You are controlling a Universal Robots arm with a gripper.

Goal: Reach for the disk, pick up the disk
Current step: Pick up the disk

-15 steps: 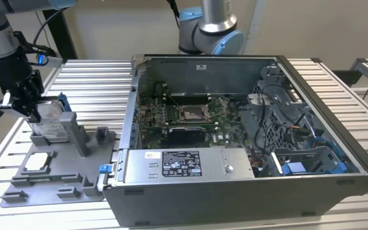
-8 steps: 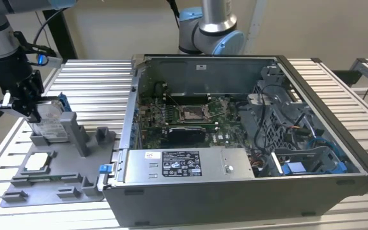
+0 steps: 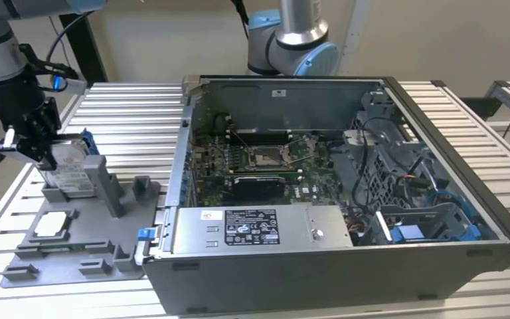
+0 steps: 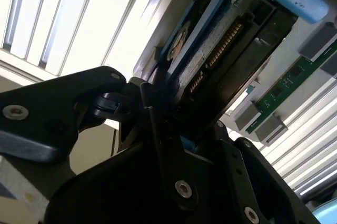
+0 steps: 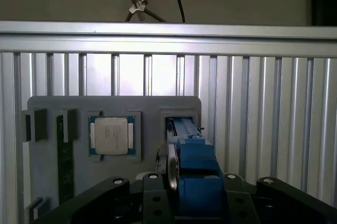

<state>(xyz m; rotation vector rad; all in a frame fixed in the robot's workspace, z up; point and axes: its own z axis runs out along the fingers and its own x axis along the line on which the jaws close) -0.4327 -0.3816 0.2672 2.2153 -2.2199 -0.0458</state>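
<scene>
- Disk (image 3: 67, 166) stood upright on its edge at the exterior view's far left, its lower end at a slot of the grey fixture (image 3: 104, 249), with its blue bracket running up the side.
- The gripper (image 3: 42, 151) came down on it from above, and the jaws were clamped on the disk, one finger against each flat face.
- In the second wrist view the disk (image 4: 226, 39) ran out from between the black fingers (image 4: 158, 129), its connector edge and blue bracket showing.
- In the first wrist view the blue bracket of the disk (image 5: 192, 163) sat between the two fingers, over the fixture's slot.
- Just beside that slot, a square silver chip (image 3: 51, 224) lay flat in its own recess of the fixture.
- The fixture rested on a table of aluminium slats (image 3: 131, 109).
- Toward the exterior view's right stood an open computer case (image 3: 432, 266), touching the fixture's edge.
- Inside it lay a long grey box (image 3: 255, 229) along the near wall and a motherboard (image 3: 264, 159) behind it.
- A second robot arm (image 3: 291, 40) stood behind the case.
</scene>
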